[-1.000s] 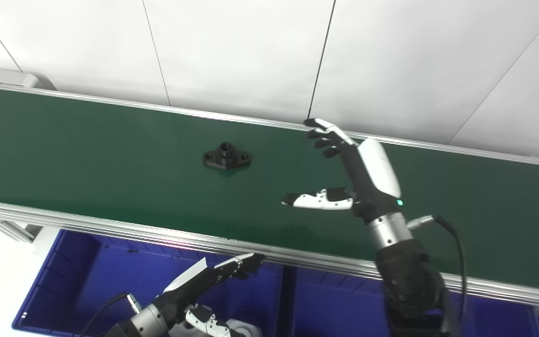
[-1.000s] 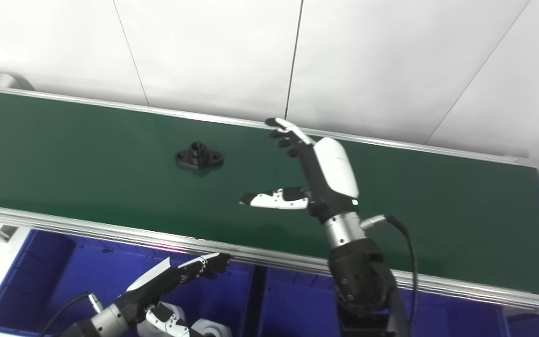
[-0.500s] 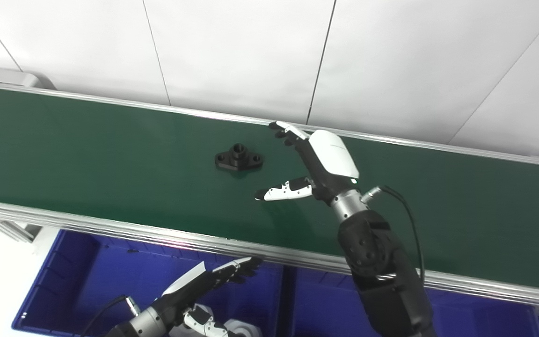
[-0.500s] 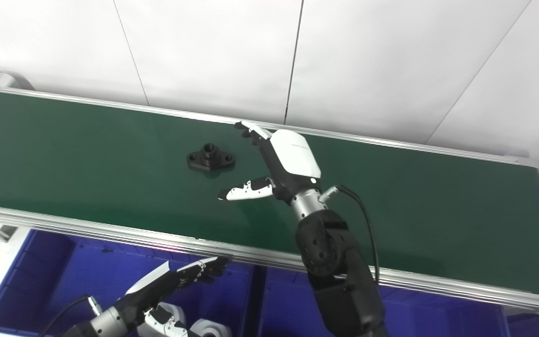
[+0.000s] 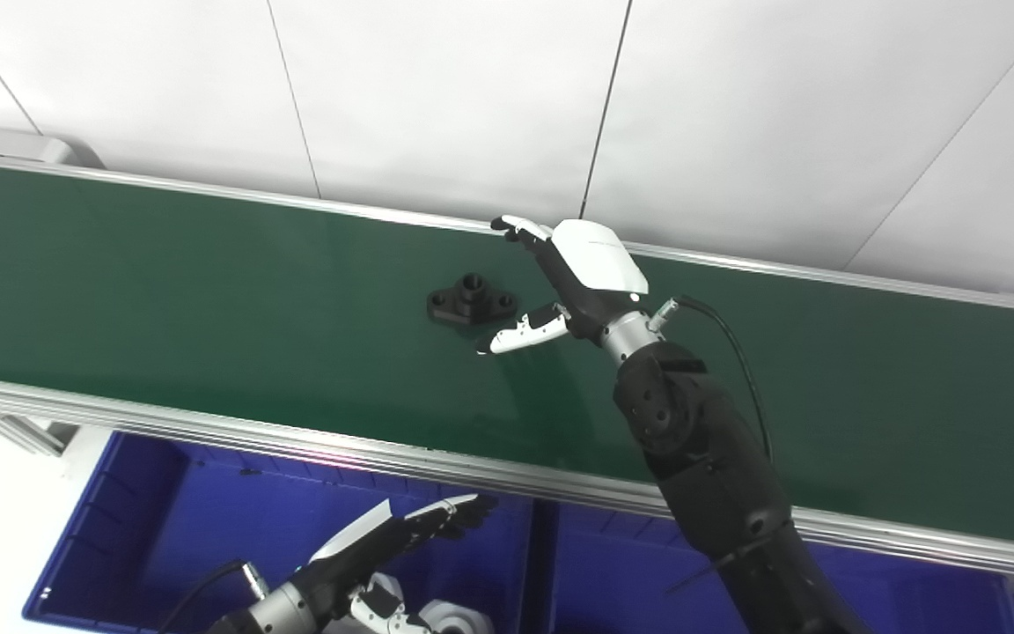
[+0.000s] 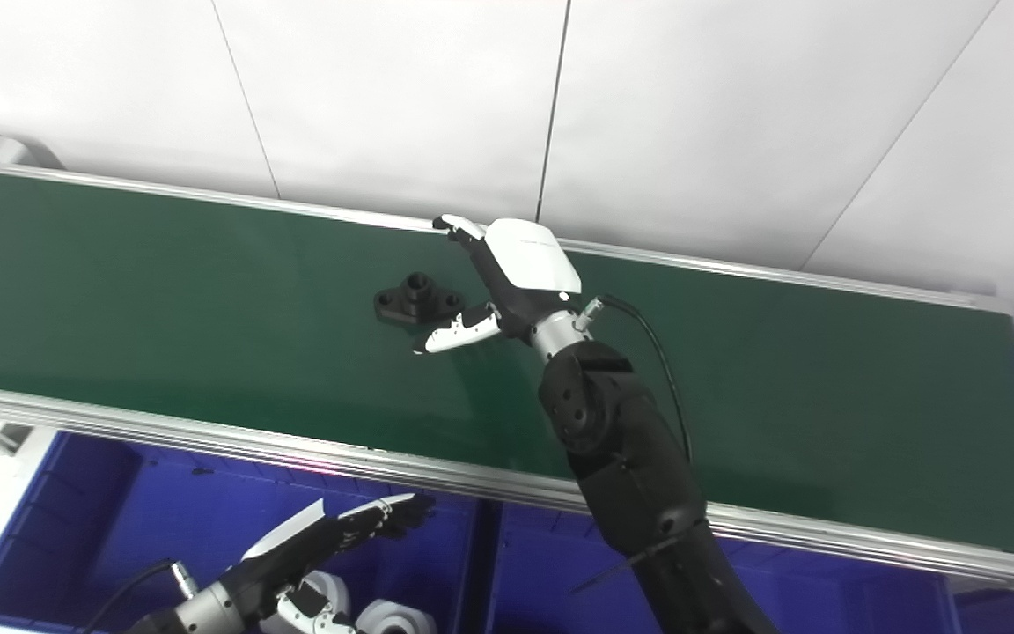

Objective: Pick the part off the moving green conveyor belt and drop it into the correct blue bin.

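**Open robot hand beside part on belt**

White wall panels back the green conveyor belt (image 5: 208, 291). Below it, blue bins (image 5: 164, 519). The right robot hand (image 5: 560, 282) reaches flat over the belt, fingers spread, empty, just right of the black part (image 5: 472, 302), whose long axis runs along the belt, boss upright. The left robot hand (image 5: 401, 537) hovers open over a bin.

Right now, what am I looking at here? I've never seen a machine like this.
Both pictures come from two cameras side by side in a humanoid robot's head, so they show one scene. The long green strip is a conveyor belt carrying a small black part. The right robot hand, white and black, reaches over the belt with fingers spread beside the part, holding nothing yet. The left robot hand waits lower down, open, above a blue bin in front of the belt. Some white round pieces already lie in that bin.
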